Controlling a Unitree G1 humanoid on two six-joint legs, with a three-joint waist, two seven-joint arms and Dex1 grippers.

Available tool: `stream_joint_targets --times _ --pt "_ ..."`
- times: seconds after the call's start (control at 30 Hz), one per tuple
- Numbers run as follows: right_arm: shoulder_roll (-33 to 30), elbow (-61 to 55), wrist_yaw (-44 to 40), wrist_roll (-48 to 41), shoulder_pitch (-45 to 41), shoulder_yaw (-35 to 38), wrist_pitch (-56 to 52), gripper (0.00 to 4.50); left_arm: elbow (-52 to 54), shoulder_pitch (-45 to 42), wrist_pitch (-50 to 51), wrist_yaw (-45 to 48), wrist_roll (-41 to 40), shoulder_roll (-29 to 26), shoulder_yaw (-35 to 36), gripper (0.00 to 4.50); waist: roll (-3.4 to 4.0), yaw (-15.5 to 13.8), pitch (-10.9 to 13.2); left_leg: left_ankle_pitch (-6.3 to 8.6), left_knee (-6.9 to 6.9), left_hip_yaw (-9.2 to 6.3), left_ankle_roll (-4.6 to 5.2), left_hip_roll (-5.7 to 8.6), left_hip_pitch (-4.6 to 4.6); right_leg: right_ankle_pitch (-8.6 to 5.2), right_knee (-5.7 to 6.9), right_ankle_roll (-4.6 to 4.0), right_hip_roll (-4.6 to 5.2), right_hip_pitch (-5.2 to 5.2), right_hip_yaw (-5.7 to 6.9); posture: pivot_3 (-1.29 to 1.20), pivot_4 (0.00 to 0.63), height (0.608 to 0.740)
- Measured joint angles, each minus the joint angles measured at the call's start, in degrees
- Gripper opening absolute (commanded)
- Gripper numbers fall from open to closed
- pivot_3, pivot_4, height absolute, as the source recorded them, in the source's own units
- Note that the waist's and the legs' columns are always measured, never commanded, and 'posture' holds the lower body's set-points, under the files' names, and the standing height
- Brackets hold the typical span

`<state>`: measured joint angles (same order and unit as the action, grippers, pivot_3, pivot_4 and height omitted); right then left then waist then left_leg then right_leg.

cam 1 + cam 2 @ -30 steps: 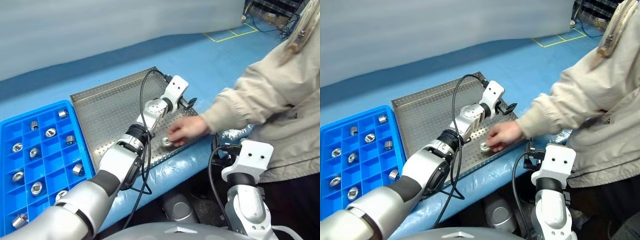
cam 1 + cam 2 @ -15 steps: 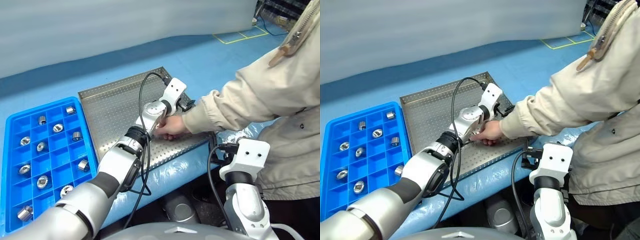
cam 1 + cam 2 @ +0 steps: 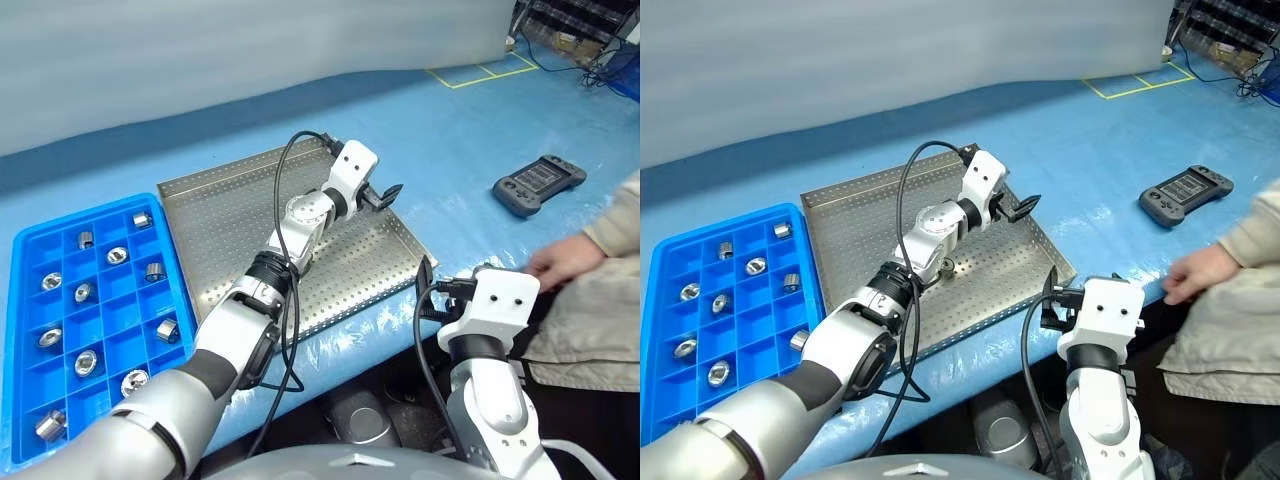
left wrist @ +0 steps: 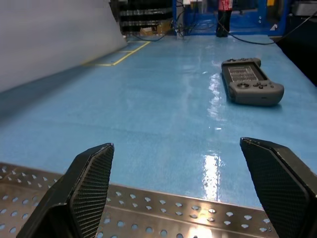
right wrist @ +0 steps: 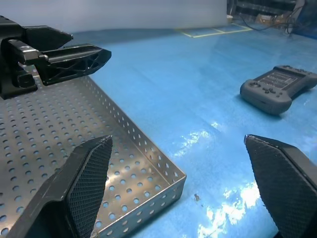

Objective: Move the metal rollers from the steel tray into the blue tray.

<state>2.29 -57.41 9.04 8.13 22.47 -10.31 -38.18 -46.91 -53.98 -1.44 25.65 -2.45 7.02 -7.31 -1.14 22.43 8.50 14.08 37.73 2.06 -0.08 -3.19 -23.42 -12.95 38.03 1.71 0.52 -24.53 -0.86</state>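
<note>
blue table holds steel tray, blue tray, handheld controller.

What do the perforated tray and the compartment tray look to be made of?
The steel tray looks like bare grey sheet metal: dull sheen, rows of punched holes, thin folded rim. The blue tray looks like moulded plastic: uniform bright blue, smooth, thick dividers. The metal rollers in it shine like polished steel.

I'm scanning for writing and finding none I can read. The grey handheld controller on the counter has a screen and buttons, but any markings are too small to make out. The steel tray and blue tray carry no lettering.
</note>
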Motion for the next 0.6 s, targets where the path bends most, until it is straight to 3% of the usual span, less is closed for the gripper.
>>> stream_joint_targets --times 0.3,0.6 --pt "-7.0 0.0 -6.7 1.7 -6.3 2.5 -7.3 4.50 24.0 12.3 8.5 1.7 -0.9 -5.4 0.0 4.43 0.01 -3.1 0.0 -0.04 0.00 0.08 -0.02 0.00 0.13 0.00 0.14 0.00 -0.01 0.01 -0.08 -0.24 0.150 0.740" --pt "-10.4 -0.1 -13.2 -0.6 -16.0 3.5 -19.9 4.50 44.3 21.7 19.0 0.2 -2.8 -11.8 1.4 4.43 0.01 -9.9 0.0 -0.05 0.04 0.06 -0.02 0.04 0.15 0.01 0.17 -0.02 0.00 0.02 -0.09 -0.13 0.150 0.740"
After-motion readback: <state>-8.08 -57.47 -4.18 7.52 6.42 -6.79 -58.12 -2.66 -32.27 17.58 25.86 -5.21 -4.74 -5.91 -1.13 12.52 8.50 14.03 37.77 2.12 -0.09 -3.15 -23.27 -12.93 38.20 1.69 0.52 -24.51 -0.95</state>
